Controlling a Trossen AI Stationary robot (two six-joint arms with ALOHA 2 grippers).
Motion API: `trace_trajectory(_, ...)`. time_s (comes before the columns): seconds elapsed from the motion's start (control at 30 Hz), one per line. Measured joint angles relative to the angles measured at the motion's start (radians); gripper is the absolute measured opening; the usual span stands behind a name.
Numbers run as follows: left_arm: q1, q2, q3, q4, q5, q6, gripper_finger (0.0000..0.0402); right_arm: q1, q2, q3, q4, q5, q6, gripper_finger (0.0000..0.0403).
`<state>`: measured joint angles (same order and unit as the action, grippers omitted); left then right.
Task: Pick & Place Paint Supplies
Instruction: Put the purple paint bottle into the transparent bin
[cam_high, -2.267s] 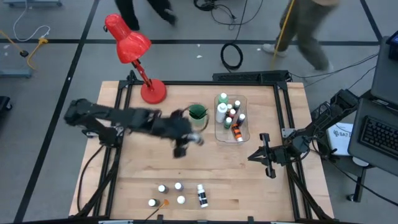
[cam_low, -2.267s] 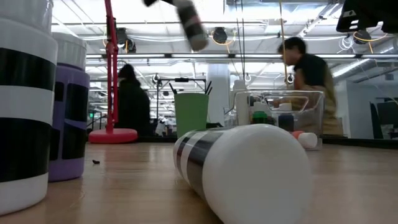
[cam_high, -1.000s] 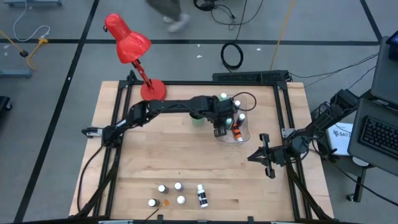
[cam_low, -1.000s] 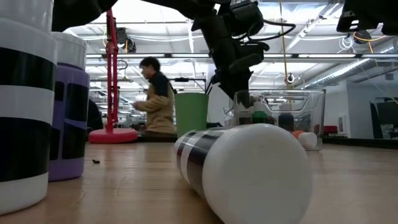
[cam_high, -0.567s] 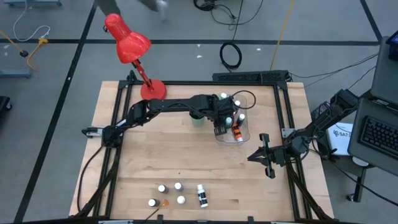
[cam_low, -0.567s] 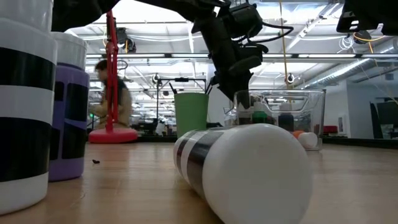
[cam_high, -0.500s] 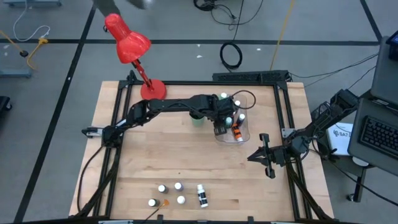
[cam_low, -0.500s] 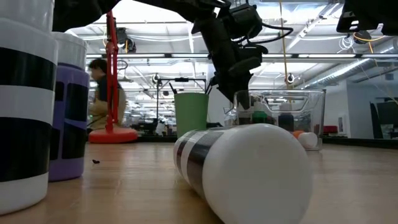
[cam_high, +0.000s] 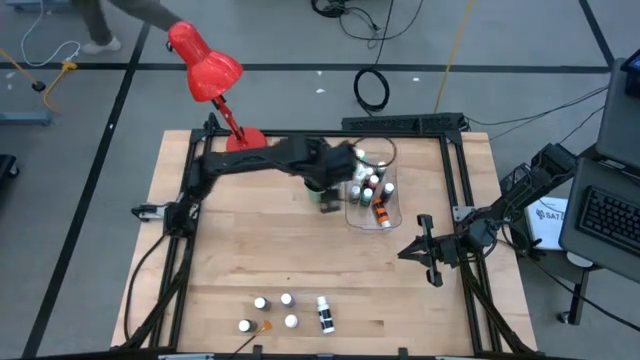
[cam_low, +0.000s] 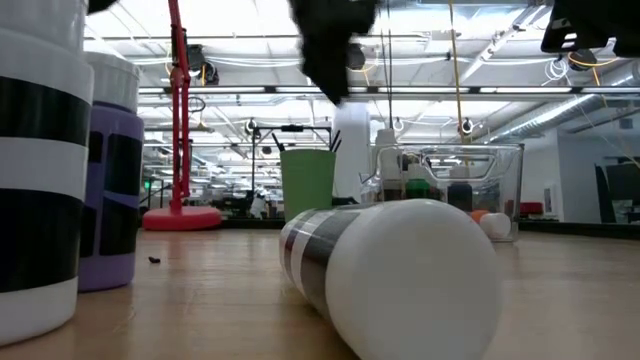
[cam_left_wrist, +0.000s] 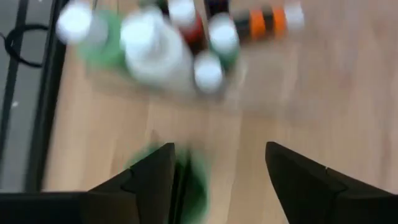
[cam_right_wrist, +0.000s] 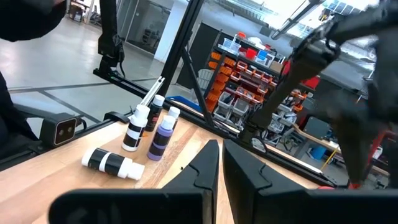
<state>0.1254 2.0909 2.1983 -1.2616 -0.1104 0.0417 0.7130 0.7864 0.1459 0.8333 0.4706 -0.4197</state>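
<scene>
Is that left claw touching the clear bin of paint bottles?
Apart. In the left wrist view the left gripper is open and empty, with wood and part of the green cup showing between its fingers and the clear bin farther off.

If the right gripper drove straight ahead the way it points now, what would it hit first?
Judging from the wrist view, the right gripper, shut, aims across bare wood toward the table's far left edge. The lying black-and-white bottle and the standing purple bottle sit off to one side of that line, so the way looks free, though depth is unclear.
</scene>
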Motion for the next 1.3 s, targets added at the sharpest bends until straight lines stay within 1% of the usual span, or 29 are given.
trace_trajectory(0.07, -0.013, -0.068, -0.018, -0.096, -0.028, -0.011, 0.0250, 0.000, 0.000, 0.000, 0.000, 0.000, 0.004, 0.0016)
trace_trajectory(0.1, -0.022, -0.110, -0.047, -0.099, -0.050, -0.032, 0.0245, 0.000, 0.000, 0.000, -0.002, 0.000, 0.004, 0.0016)
trace_trajectory(0.17, -0.042, -0.209, -0.148, -0.053, -0.092, -0.052, 0.0230, 0.000, 0.000, 0.000, -0.010, 0.000, 0.005, 0.0016)
trace_trajectory(0.27, -0.068, -0.403, -0.368, 0.086, -0.096, -0.047, 0.0191, 0.000, 0.000, 0.000, -0.012, 0.000, 0.015, 0.0016)
trace_trajectory(0.37, -0.078, -0.619, -0.655, 0.260, -0.091, -0.032, 0.0133, 0.000, 0.000, 0.000, -0.022, 0.000, 0.015, 0.0016)
trace_trajectory(0.47, -0.037, -0.821, -0.942, 0.487, -0.083, 0.001, 0.0069, -0.001, 0.000, 0.000, -0.030, 0.000, 0.012, 0.0016)
trace_trajectory(0.53, 0.016, -0.945, -1.107, 0.659, -0.023, 0.006, 0.0026, -0.005, 0.000, 0.000, -0.031, 0.000, 0.011, 0.0016)
trace_trajectory(0.6, 0.063, -1.041, -1.254, 0.861, 0.049, -0.010, 0.0008, -0.013, 0.000, 0.000, -0.030, -0.001, 0.011, 0.0016)
trace_trajectory(0.63, 0.080, -1.076, -1.321, 0.969, 0.061, -0.034, 0.0009, -0.018, 0.000, 0.000, -0.030, 0.000, 0.011, 0.0016)
trace_trajectory(0.67, 0.089, -1.101, -1.383, 1.059, 0.051, -0.059, 0.0011, -0.024, 0.000, 0.000, -0.030, 0.000, 0.010, 0.0016)
trace_trajectory(0.73, 0.092, -1.130, -1.489, 1.201, -0.040, -0.104, 0.0013, -0.040, 0.000, 0.000, -0.040, -0.001, 0.009, 0.0016)
trace_trajectory(0.8, 0.093, -1.131, -1.565, 1.262, -0.127, -0.112, 0.0009, -0.058, 0.000, 0.000, -0.046, 0.000, 0.027, 0.0016)
trace_trajectory(0.83, 0.093, -1.129, -1.592, 1.262, -0.142, -0.108, 0.0005, -0.069, 0.000, 0.000, -0.046, 0.000, 0.040, 0.0016)
trace_trajectory(0.9, 0.092, -1.127, -1.630, 1.278, -0.138, -0.094, 0.0003, -0.089, 0.000, 0.000, -0.057, 0.000, 0.070, 0.0016)
trace_trajectory(0.93, 0.088, -1.127, -1.652, 1.318, -0.123, -0.081, 0.0004, -0.101, 0.000, 0.000, -0.069, 0.000, 0.091, 0.0016)
trace_trajectory(1.07, 0.069, -1.128, -1.790, 1.604, -0.062, 0.024, 0.0002, -0.142, 0.001, 0.000, -0.100, 0.010, 0.180, 0.0016)
trace_trajectory(1.13, 0.071, -1.123, -1.859, 1.711, -0.033, 0.039, 0.0003, -0.164, 0.000, 0.000, -0.118, 0.051, 0.287, 0.0015)
trace_trajectory(1.17, 0.072, -1.122, -1.890, 1.735, -0.025, 0.039, 0.0004, -0.177, 0.001, 0.000, -0.139, 0.067, 0.329, 0.0013)
trace_trajectory(1.23, 0.072, -1.122, -1.946, 1.735, -0.022, 0.064, 0.0002, -0.206, 0.018, 0.000, -0.154, 0.083, 0.372, 0.0009)
trace_trajectory(1.3, 0.077, -1.131, -1.967, 1.728, -0.030, 0.120, 0.0002, -0.238, 0.057, 0.000, -0.135, 0.081, 0.392, 0.0005)
